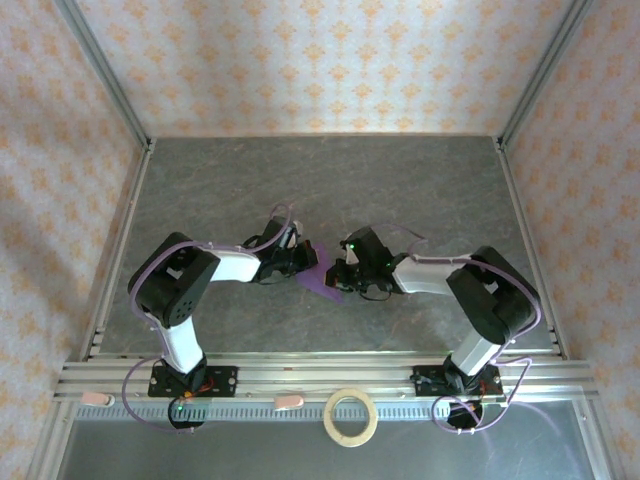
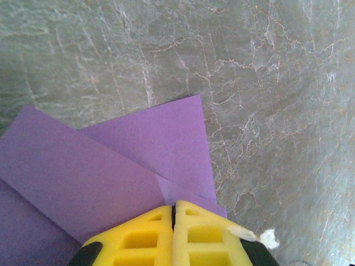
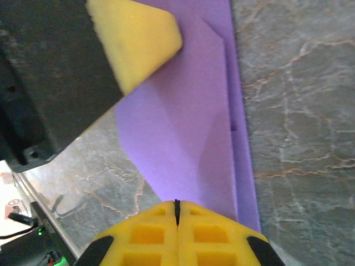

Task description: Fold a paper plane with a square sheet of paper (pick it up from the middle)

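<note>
Left hand (image 2: 173, 208), right hand (image 3: 177, 204), both pinching paper (image 2: 111, 166)

purple paper (image 1: 318, 281): from above, was partly covered by left gripper (image 1: 303, 264) and right gripper (image 1: 343, 277); folds too small to tell
paper edges: were cut off left and bottom at left wrist, top at right wrist
</note>
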